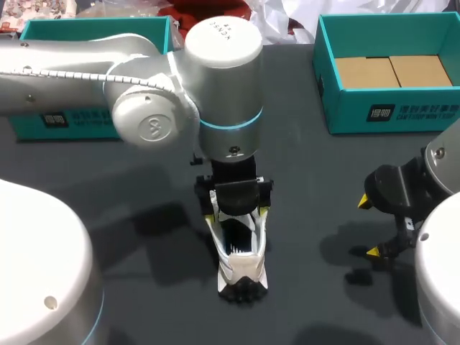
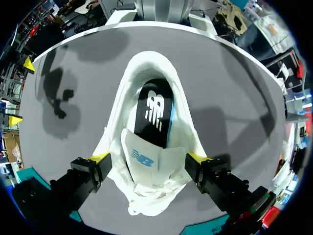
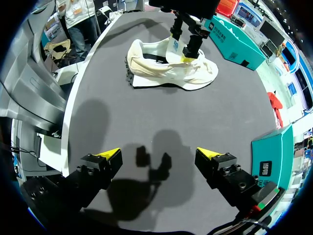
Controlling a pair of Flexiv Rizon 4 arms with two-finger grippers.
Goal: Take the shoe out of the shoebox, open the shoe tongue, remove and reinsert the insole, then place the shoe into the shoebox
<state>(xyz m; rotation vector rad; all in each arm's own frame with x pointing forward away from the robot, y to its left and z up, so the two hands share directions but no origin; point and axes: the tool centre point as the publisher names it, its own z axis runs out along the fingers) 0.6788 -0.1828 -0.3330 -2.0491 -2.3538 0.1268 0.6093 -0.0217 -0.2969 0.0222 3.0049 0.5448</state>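
Now, head view: the shoe (image 1: 241, 251) sits mid-table, out of the shoebox (image 1: 327, 79), with my left gripper (image 1: 237, 214) over it. Left wrist: both tips meet its soft, light-looking upper, flanking the tongue (image 2: 146, 157); I'd pinch that tongue, not the squashy sides. Right wrist: my right gripper (image 3: 159, 155) gapes wide, empty.

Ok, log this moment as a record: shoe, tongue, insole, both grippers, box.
shoe: on the table's middle, out of the box
tongue: pulled back, so the shoe's inside shows
insole: black, lying inside the shoe
left gripper: open over the shoe, one finger at each side
right gripper: open, over bare table, apart from the shoe
box: open, at the table's far right, with no shoe in it
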